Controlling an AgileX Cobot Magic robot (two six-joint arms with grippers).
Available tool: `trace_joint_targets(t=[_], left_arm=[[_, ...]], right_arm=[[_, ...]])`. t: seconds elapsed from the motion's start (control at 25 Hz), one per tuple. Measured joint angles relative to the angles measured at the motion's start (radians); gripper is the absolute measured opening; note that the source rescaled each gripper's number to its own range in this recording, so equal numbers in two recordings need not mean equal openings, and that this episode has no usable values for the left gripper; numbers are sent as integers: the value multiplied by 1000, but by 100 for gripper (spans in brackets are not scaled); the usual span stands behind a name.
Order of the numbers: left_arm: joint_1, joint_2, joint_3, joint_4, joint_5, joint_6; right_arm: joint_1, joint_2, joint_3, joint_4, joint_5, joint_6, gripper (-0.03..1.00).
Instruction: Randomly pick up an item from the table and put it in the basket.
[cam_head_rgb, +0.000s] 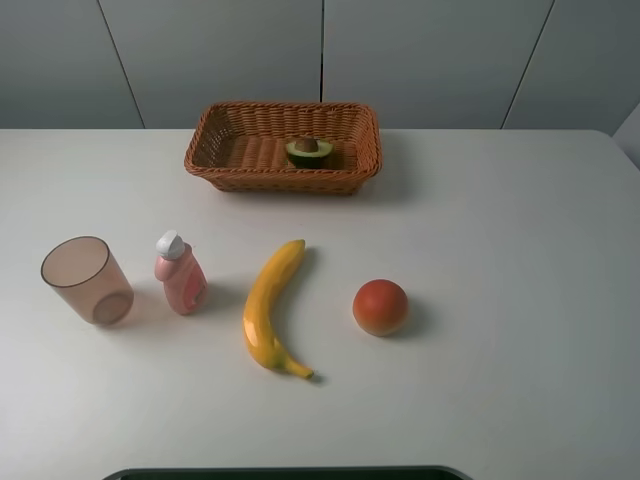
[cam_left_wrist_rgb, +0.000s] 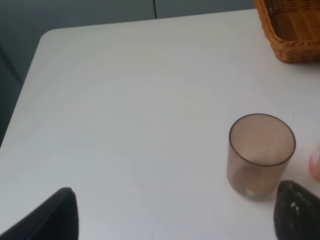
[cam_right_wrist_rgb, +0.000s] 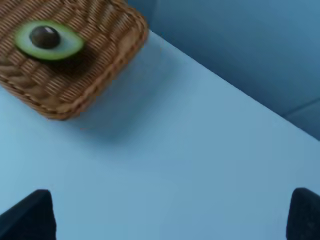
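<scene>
Markings: the pink bottle (cam_head_rgb: 179, 272) with a white cap carries no print that can be read at this size. The translucent brownish cup (cam_head_rgb: 87, 281), the fruit and the wickerwork show plain surfaces only.

Task item: the halved avocado (cam_head_rgb: 308, 150) lies inside the basket (cam_head_rgb: 283, 184), on its woven floor, a little to the right of the middle in the high view. Its cut face points up. A thin dark green skin rings pale yellow-green flesh, with a round brown pit seated at the centre. The right wrist view shows the same half in an oval outline, casting a shadow on the weave beside it. The view is somewhat blurred.

Basket: brown wicker, rectangular, low flared sides, standing at the far middle of the white table (cam_head_rgb: 500, 250).

Other items: a row stands on the near part of the table, well apart from the basket. From left to right it comprises the cup, upright, the bottle just beside it, a yellow banana (cam_head_rgb: 268, 305) and an orange-red round fruit (cam_head_rgb: 380, 307).

Tools: the left gripper (cam_left_wrist_rgb: 176, 214) is released, its dark fingers (cam_left_wrist_rgb: 297, 210) spread wide above bare tabletop near the cup. The right gripper (cam_right_wrist_rgb: 166, 215) is likewise released, fingers wide apart and grasping nothing, over the table near a corner of the basket.
</scene>
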Motion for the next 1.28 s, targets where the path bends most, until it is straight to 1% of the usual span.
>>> trace_joint_targets(t=[0.08,0.2,0.28,0.36,0.48,0.56,0.72,0.84,1.0,1.16,1.28], left_arm=[[0,0,0,0,0,0],[0,0,0,0,0,0],[0,0,0,0,0,0],[0,0,0,0,0,0],[0,0,0,0,0,0],[0,0,0,0,0,0],[0,0,0,0,0,0],[0,0,0,0,0,0],[0,0,0,0,0,0],[0,0,0,0,0,0],[0,0,0,0,0,0]], right_arm=[[-86,-100,43,-4,26,-3,99],[-206,-258,132,-6,33,-7,99],[-258,-366,217,-6,35,-7,99],[-282,-491,303,13,19,-7,99],[-289,-665,437,77,-16,-5,99],[-290,-778,529,100,-30,1,99],[-290,-957,680,112,-40,24,99],[-290,-1071,785,151,-42,45,99],[-290,-1168,896,164,-47,80,99],[-283,-1225,972,180,-61,102,99],[-225,-1258,1015,182,-65,115,99]])
